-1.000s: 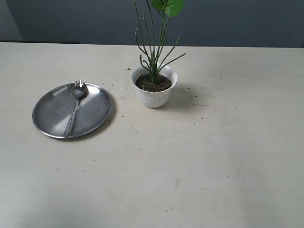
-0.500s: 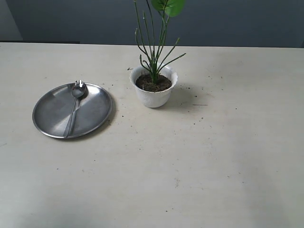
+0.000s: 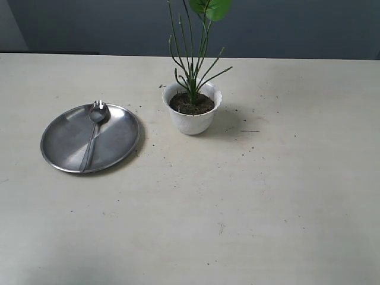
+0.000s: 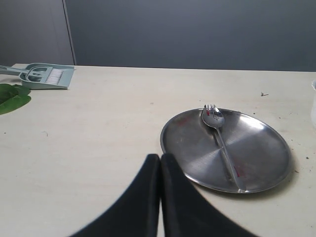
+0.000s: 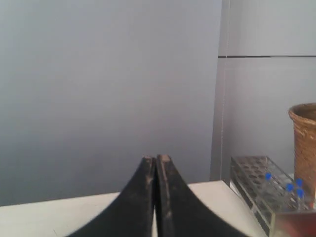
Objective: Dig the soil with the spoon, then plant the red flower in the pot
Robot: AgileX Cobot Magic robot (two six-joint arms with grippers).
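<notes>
The white scalloped pot (image 3: 192,120) stands near the table's middle, filled with dark soil (image 3: 191,105). Thin green stems (image 3: 193,62) rise upright from the soil to a broad green leaf (image 3: 212,7); this is the red flower's plant, its petals cut off by the frame's top. The silver spoon (image 3: 97,113) lies in a round steel plate (image 3: 65,136) left of the pot. Neither gripper shows in the exterior view. My left gripper (image 4: 160,157) is shut and empty, short of the plate (image 4: 192,143) and spoon (image 4: 213,118). My right gripper (image 5: 156,158) is shut and empty, facing a grey wall.
Soil crumbs lie scattered around the pot. A pale green dustpan with brush (image 4: 47,75) and loose green leaves (image 4: 12,97) lie at the table's far left. A test-tube rack (image 5: 256,183) and a wicker basket (image 5: 304,143) stand off the table's right end.
</notes>
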